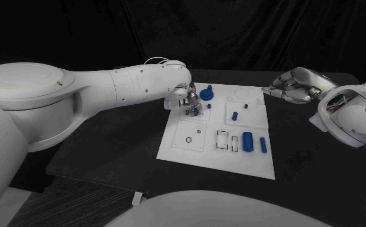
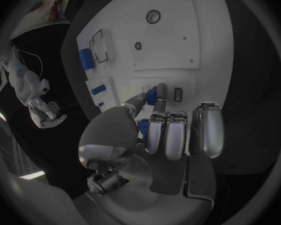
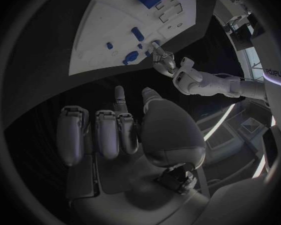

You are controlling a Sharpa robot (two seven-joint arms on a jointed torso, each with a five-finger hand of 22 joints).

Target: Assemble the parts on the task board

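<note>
From the head camera, a white task board (image 1: 216,155) lies mid-table with bare black table (image 1: 114,142) on both sides. The left hand (image 1: 185,101) sits at the board's far left edge, pinching a small blue part (image 1: 195,112). The right hand (image 1: 293,87) hovers off the far right corner, fingers curled in, holding nothing.

The left wrist camera shows fingertips (image 2: 160,92) closed on the blue part (image 2: 152,96) over the board (image 2: 203,35).

The right wrist camera shows curled fingers (image 3: 97,130) well apart from the board (image 3: 106,30).
</note>
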